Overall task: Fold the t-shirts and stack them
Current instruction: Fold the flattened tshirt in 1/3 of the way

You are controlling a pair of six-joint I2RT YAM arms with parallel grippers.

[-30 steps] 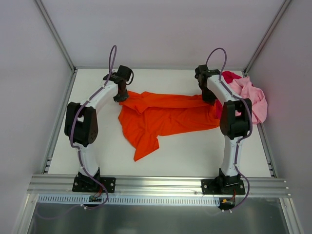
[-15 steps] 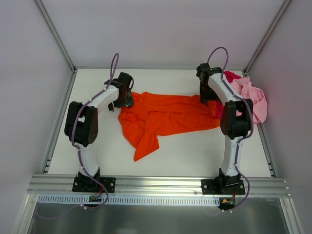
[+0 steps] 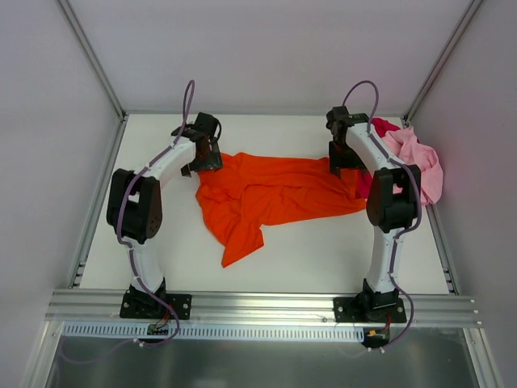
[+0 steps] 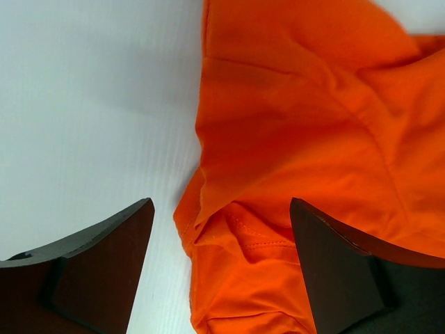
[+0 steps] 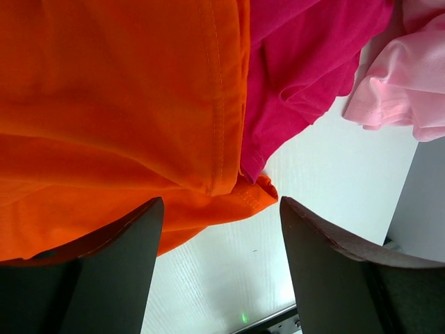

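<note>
- You have the orange t-shirt (image 3: 275, 194) lying rumpled but folded over lengthwise across the middle of the desk (image 3: 323, 259), with one pointed flap trailing toward 7 o'clock.
- Your left gripper (image 3: 203, 155) sits at the shirt's 10 o'clock corner. In its wrist view the left gripper (image 4: 219, 209) has its jaws spread wide. One finger is over bare desk and the other is over orange cloth, with the folded edge of the shirt between them. Nothing is pinched.
- Your right gripper (image 3: 343, 158) sits at the shirt's 2 o'clock end. In its wrist view the right gripper (image 5: 219, 202) is also spread apart, with the hemmed orange corner between the fingers and no grip on it.
- You cannot tell from these views whether either gripper touches the cloth.
- The red t-shirt (image 3: 381, 127) and the pink t-shirt (image 3: 416, 158) are bunched together at the desk's 2 o'clock corner. The red one lies right against the orange hem, and the pink one is beyond it.
</note>
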